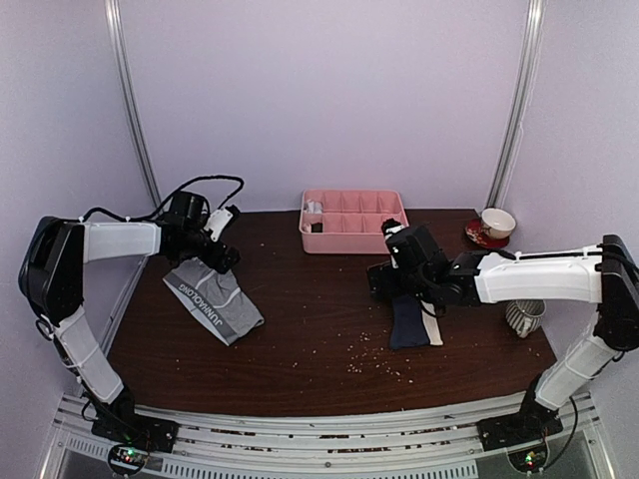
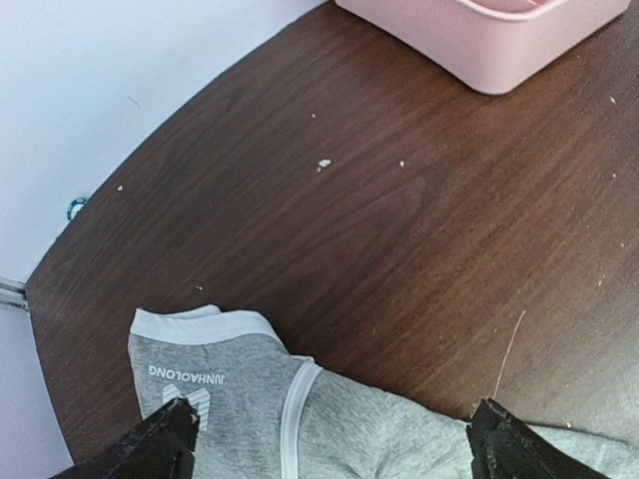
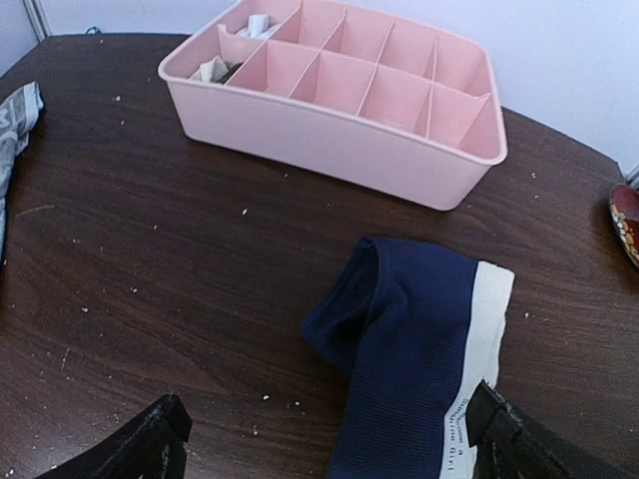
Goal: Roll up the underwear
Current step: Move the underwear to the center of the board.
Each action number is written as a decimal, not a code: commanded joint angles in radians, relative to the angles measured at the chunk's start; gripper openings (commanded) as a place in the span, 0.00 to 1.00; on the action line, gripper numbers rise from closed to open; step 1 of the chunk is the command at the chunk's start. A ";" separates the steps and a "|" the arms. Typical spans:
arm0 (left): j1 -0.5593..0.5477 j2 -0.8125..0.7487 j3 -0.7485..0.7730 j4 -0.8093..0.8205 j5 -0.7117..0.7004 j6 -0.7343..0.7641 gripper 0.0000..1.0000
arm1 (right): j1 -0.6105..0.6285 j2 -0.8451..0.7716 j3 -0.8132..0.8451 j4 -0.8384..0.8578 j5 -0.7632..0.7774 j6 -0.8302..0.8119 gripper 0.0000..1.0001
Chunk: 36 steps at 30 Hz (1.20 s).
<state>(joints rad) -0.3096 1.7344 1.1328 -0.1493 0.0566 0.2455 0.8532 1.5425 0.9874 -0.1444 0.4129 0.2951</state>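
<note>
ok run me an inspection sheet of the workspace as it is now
surface: dark brown wooden table, sprinkled with pale crumbs
job's things: grey cloth boxer briefs with lettered waistband spread flat on the left, unrolled; navy cloth boxer briefs with cream-white waistband on the right, folded narrow, unrolled
clutter: pink plastic compartment tray at the back; white cup on a red saucer; pale ribbed mug
grippers: left fingers open over the grey briefs; right fingers open over the navy briefs; neither holds anything
cables: black cable looping above the left wrist
surroundings: pale lilac walls, metal upright rails
</note>
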 commanded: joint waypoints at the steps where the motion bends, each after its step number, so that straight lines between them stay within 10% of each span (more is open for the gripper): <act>1: -0.004 -0.010 -0.010 -0.073 0.003 0.090 0.97 | 0.007 0.072 0.028 0.030 -0.087 0.027 1.00; 15: -0.004 -0.039 -0.090 -0.125 -0.055 0.194 0.90 | -0.021 0.347 0.137 -0.012 -0.067 0.102 1.00; 36: -0.067 0.175 -0.019 -0.188 0.092 0.172 0.85 | -0.253 0.270 0.048 -0.060 0.048 0.229 1.00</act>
<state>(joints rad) -0.3313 1.8687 1.1057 -0.3145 0.1127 0.4290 0.6277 1.8900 1.0657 -0.1806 0.3790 0.4740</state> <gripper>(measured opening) 0.844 1.000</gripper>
